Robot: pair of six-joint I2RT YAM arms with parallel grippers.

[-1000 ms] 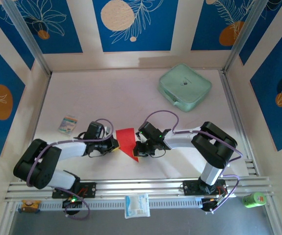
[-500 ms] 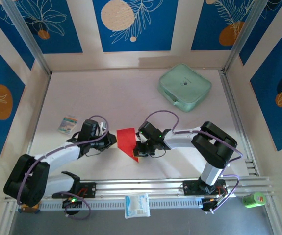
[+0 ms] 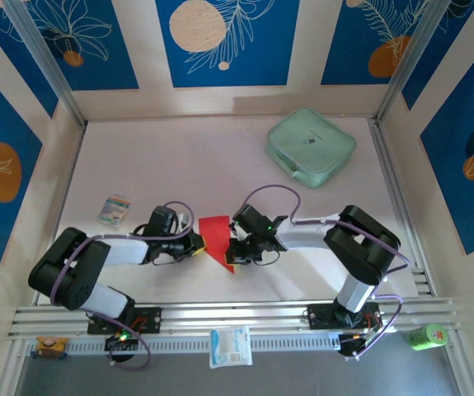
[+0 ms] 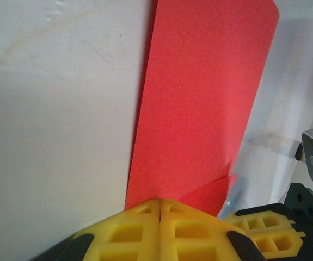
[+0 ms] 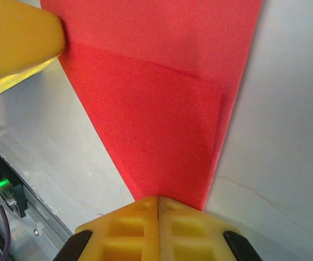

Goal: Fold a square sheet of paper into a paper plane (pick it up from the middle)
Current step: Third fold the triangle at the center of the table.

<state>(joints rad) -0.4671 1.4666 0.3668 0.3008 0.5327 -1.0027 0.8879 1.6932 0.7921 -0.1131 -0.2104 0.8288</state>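
top view: red sheet (image 3: 216, 235), part-folded to a point, lies flat mid-counter (image 3: 179, 165) between the arms. risk: one arm dragging sideways while the other pins would skew the crease or tear the paper. both arms reach low and inward, elbows bent.
left wrist: left fingers (image 4: 129, 228) pressed together at the sheet's edge.
right wrist: right fingers (image 5: 123, 228) pressed together on the pointed corner; pinning or nipping, unclear.
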